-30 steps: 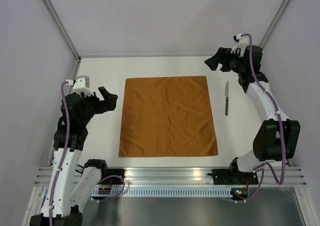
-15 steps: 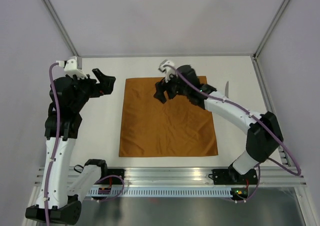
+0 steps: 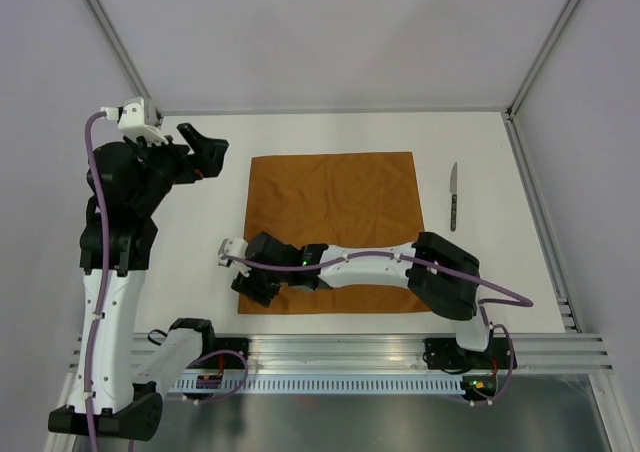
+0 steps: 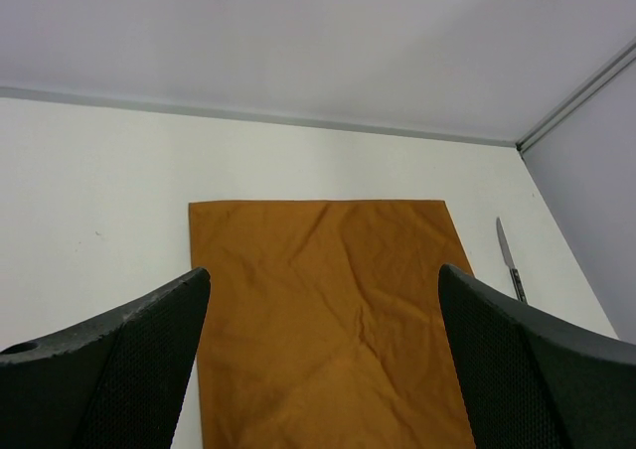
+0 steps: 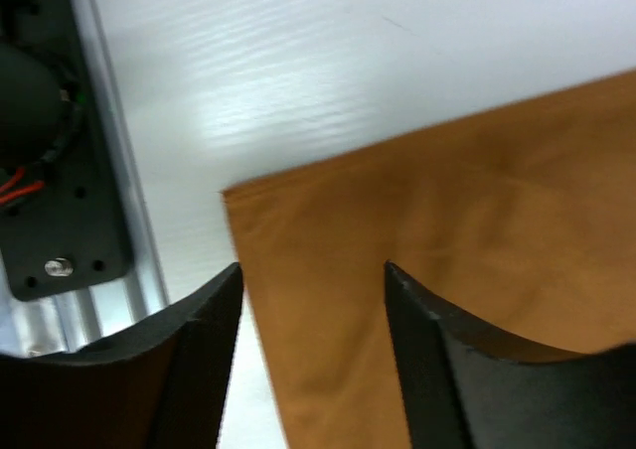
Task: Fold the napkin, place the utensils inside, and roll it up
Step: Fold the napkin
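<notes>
The rust-orange napkin (image 3: 340, 207) lies flat and unfolded on the white table. The knife (image 3: 453, 197) lies to its right, apart from it, blade pointing away. My right arm reaches low along the napkin's near edge. My right gripper (image 3: 252, 290) is open at the near-left corner. In the right wrist view the open gripper (image 5: 313, 270) straddles the napkin's corner edge (image 5: 447, 221). My left gripper (image 3: 205, 152) is open and held above the table, left of the far-left corner. The left wrist view shows the napkin (image 4: 328, 310) between its fingers (image 4: 149, 340) and the knife (image 4: 509, 260).
The metal rail (image 3: 340, 352) runs along the table's near edge, close to my right gripper; it shows in the right wrist view (image 5: 79, 171). Enclosure walls and posts (image 3: 120, 52) stand at the back and sides.
My right arm swung from the far right near the knife, across the napkin, down to its near-left corner. My left arm moved up and toward the far-left corner.
</notes>
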Action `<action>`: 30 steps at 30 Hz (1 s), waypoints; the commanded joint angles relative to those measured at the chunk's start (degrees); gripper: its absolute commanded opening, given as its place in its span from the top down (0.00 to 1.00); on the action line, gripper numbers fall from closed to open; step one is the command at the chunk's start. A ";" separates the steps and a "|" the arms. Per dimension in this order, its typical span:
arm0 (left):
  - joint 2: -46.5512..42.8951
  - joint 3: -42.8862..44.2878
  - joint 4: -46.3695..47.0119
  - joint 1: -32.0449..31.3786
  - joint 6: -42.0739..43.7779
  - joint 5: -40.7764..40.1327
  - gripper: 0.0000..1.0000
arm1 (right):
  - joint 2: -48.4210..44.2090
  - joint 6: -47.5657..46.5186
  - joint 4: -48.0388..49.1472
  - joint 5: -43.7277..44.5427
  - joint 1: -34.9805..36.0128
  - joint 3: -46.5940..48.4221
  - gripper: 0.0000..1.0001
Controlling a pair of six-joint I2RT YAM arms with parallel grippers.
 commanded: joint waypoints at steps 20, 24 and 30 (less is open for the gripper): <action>0.77 2.72 -4.15 0.28 -0.42 -0.87 0.00 | 10.91 4.43 -1.46 4.22 7.96 10.71 0.56; 0.59 2.63 -4.67 0.28 -0.24 -1.14 0.00 | 12.40 4.43 -2.17 4.84 8.57 11.50 0.56; 0.77 2.54 -4.76 0.19 0.02 -1.14 0.00 | 13.63 4.16 -2.52 7.12 9.10 11.77 0.56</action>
